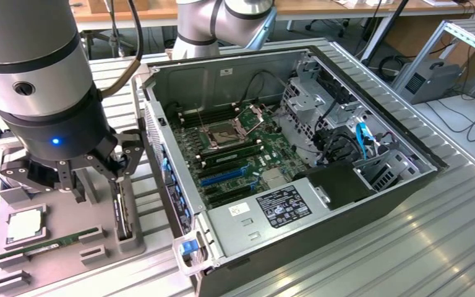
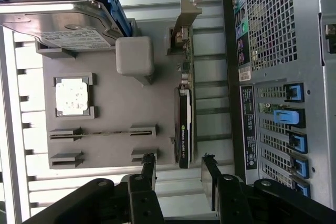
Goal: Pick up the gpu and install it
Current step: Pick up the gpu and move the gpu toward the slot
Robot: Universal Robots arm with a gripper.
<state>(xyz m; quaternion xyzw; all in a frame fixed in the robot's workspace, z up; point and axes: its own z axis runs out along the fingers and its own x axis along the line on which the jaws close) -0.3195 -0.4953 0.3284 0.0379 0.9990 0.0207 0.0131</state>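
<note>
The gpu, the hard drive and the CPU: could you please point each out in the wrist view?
gpu [image 2: 182, 127], wrist view, its black cooler.
hard drive [image 2: 63, 24], wrist view, its silver top face.
CPU [image 2: 71, 96], wrist view, middle of its metal lid.

On the edge of the gpu [image 2: 182, 129], small light letters read "NVIDIA QUADRO". The print on the power supply label [image 1: 283, 207], the hard drive label [image 2: 71, 38] and the case stickers [image 2: 244, 51] is too small to read.
</note>
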